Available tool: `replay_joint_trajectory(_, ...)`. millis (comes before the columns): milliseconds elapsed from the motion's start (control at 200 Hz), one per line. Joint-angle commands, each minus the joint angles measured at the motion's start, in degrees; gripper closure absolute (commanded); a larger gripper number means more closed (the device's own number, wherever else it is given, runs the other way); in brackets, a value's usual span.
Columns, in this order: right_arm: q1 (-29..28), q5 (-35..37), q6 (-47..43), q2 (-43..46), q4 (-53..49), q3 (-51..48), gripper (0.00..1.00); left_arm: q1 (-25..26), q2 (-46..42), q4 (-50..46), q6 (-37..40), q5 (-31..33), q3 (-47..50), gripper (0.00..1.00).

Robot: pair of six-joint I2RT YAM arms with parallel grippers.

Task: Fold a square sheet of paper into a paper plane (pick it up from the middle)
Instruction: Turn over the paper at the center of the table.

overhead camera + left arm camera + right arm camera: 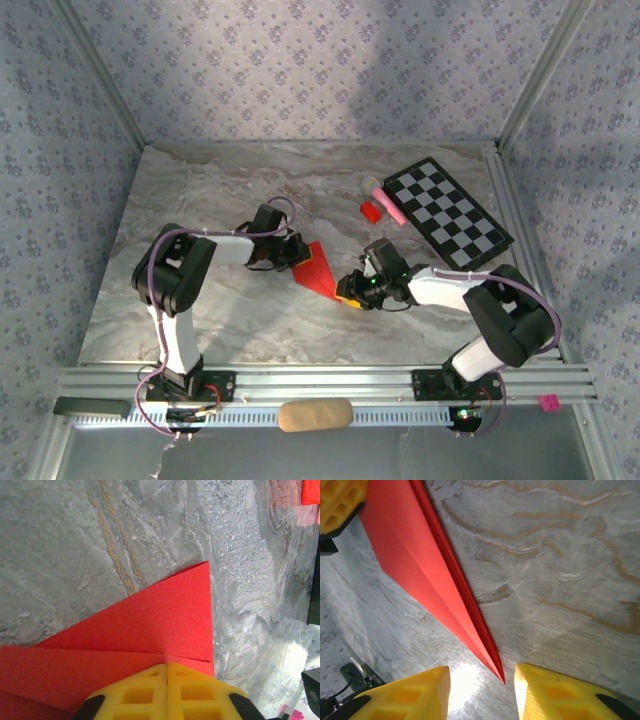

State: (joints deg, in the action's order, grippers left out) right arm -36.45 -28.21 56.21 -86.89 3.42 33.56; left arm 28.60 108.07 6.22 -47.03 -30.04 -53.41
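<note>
Paper point(318, 270), bright red and folded to a narrow point, lies on the counter point(200, 210) between my two hands; my left hand point(166, 672) has its fingers nearly shut, pinching the paper's wide end between them; my right hand point(481, 677) stands partly open and grips nothing; the paper's sharp tip sits between its two fingers, touching neither.
</note>
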Motion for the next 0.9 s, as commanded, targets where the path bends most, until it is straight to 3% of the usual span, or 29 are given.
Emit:
replay_joint_trajectory(0, -0.6, -2.3, 0.7, -1.6, 0.8, 0.4, 0.62, -0.3, -0.3, -4.0, 0.3, 2.1, 1.3, 0.93)
replay_joint_trajectory(895, 0.8, -3.5, 1.1, -3.8, 11.2, -0.1, 0.68, -0.1, -0.4, -3.5, -0.2, 1.7, 1.0, 0.92)
